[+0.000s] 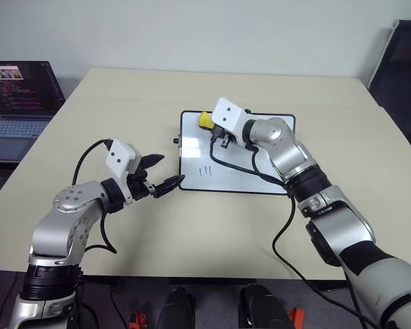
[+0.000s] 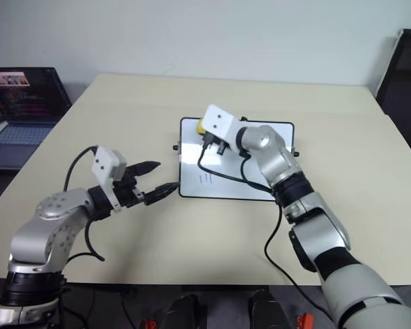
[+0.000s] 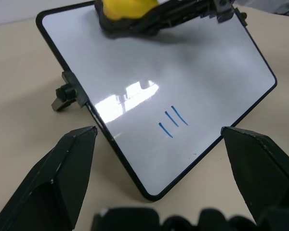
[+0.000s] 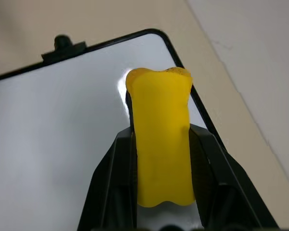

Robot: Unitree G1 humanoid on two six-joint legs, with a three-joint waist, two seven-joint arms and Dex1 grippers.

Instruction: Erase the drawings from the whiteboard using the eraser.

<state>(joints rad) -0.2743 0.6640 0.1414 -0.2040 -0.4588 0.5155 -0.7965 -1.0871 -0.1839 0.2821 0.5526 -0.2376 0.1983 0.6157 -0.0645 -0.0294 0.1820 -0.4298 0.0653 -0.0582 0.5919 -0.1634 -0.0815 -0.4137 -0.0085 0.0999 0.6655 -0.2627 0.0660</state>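
Observation:
The whiteboard point(image 1: 264, 161) lies flat in the middle of the table. The drawings point(image 1: 206, 171) are three short blue tally lines near its front left part, also plain in the left wrist view as the drawings point(image 3: 173, 121). My right gripper point(image 4: 161, 131) is shut on the eraser point(image 4: 161, 139), a yellow block with a dark underside. It holds the eraser point(image 1: 205, 120) over the board's far left corner, away from the lines. My left gripper point(image 1: 166, 173) is open just off the board's near left corner, with nothing between its fingers point(image 3: 62, 178).
An open laptop point(image 1: 20, 103) sits at the table's far left edge. A dark screen point(image 1: 401, 62) stands off the far right corner. A small black knob point(image 1: 176, 142) juts from the board's left side. A black cable point(image 1: 243, 168) from my right arm loops over the board.

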